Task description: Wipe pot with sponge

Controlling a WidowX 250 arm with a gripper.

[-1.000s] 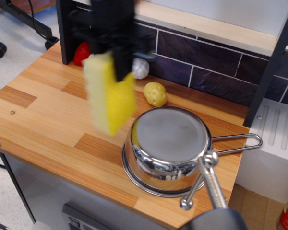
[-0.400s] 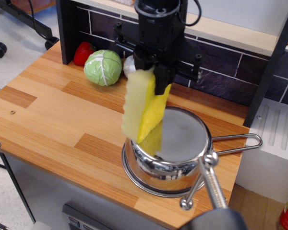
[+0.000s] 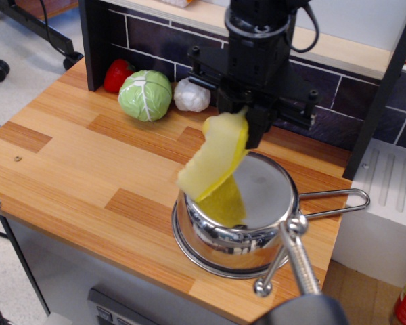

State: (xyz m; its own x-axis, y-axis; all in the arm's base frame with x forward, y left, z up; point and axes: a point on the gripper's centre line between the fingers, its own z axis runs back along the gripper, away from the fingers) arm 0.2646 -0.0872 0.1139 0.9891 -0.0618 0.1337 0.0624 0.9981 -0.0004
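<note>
The shiny steel pot (image 3: pixel 257 203) sits upside down on the wooden counter at the front right, flat base up, its wire-loop handle (image 3: pixel 335 202) pointing right. My black gripper (image 3: pixel 247 120) hangs over the pot's far edge and is shut on the top of the yellow sponge (image 3: pixel 215 162). The sponge hangs down at a slant, and its lower end rests on the left part of the pot's base, mirrored in the steel.
A green cabbage (image 3: pixel 145 95), a red pepper (image 3: pixel 117 74) and a white garlic bulb (image 3: pixel 191 95) lie along the dark tiled back wall (image 3: pixel 338 108). A metal clamp screw (image 3: pixel 291 250) stands at the counter's front right. A black post (image 3: pixel 386 88) rises at the right.
My gripper has carried the sponge from the counter's left to the right; its lower end now rests on the pot's base. The sponge now hides most of the yellow potato.
</note>
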